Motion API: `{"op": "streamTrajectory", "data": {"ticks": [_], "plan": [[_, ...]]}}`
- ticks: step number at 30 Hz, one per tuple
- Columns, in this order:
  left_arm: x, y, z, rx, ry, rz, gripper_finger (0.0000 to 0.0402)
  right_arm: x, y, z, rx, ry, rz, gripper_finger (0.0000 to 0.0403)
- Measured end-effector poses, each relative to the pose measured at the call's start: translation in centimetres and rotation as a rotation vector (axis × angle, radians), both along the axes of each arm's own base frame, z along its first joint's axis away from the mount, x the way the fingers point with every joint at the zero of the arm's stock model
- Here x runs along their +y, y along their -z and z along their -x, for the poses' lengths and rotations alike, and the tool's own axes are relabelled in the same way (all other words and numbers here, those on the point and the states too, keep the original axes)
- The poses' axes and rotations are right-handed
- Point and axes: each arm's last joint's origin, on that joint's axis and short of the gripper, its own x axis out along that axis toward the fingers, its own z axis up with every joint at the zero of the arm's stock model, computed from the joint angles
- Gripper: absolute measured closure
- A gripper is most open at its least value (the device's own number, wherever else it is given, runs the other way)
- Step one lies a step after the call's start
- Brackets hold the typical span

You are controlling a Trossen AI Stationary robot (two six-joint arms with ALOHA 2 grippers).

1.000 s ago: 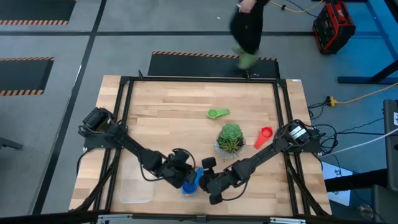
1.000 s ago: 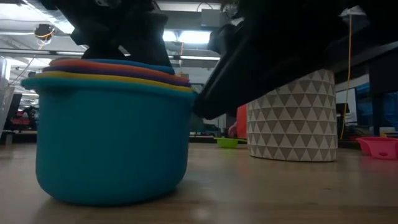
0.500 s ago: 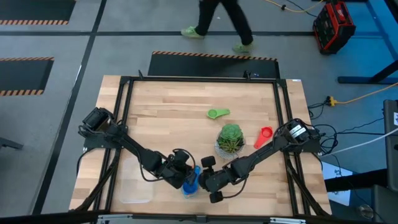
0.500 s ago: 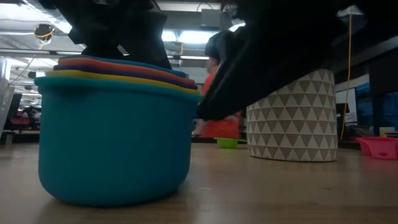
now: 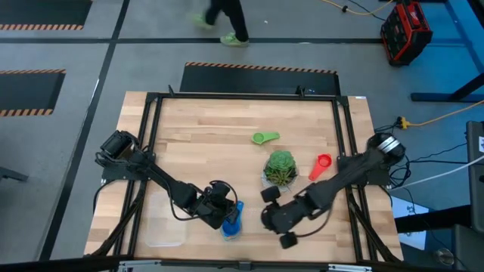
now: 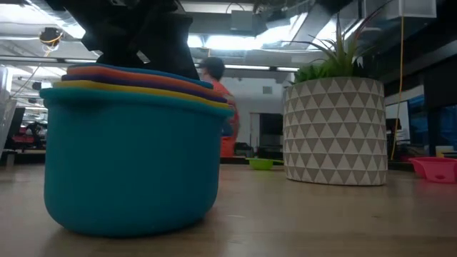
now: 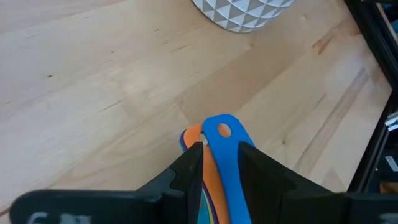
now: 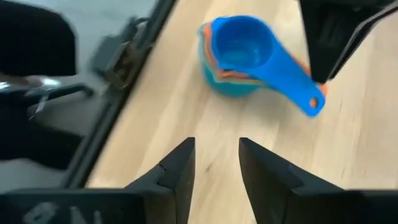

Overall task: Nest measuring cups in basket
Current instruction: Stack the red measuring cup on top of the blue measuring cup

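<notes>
A: Where's the stack of measuring cups (image 5: 231, 218)?
B: Lower centre of the bench (image 5: 204, 143), the left claw (image 7: 219, 163) pinching its handles.
A: And the right claw (image 8: 216, 163)?
B: Lower right of centre, fingers spread, holding nothing. The green cup (image 5: 265, 137) and red cup (image 5: 321, 164) lie near the potted plant (image 5: 280, 168).

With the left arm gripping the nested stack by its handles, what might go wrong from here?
1. The left end effector pinches only the stacked handles; the nested measuring cups may tilt or separate when lifted.
2. The green cup and red cup lie loose near the potted plant; reaching them risks toppling it.
</notes>
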Motion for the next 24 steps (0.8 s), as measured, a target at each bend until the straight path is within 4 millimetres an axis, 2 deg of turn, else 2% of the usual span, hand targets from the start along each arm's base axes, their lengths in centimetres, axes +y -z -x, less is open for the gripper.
{"op": "streamTrajectory", "data": {"ticks": [7,14,17,20,24], "plan": [[0.0,0.0,0.0,-0.001,-0.001,0.000,0.0309,-1.3,-4.5,5.7,0.122,-0.036,-0.011,0.0275],[0.0,0.0,0.0,0.000,-0.001,-0.001,0.0309,-4.3,-7.2,11.0,0.269,0.073,0.063,0.0275],[0.0,0.0,0.0,-0.001,-0.001,0.000,0.0309,-5.9,-7.7,12.7,0.296,0.172,0.167,0.0275],[0.0,0.0,0.0,-0.003,-0.001,0.001,0.0309,-7.7,-7.4,14.2,0.293,0.268,0.253,0.0275],[0.0,0.0,0.0,-0.004,0.000,0.002,0.0309,-10.0,-6.0,15.7,0.318,0.385,0.203,0.0275]]}}
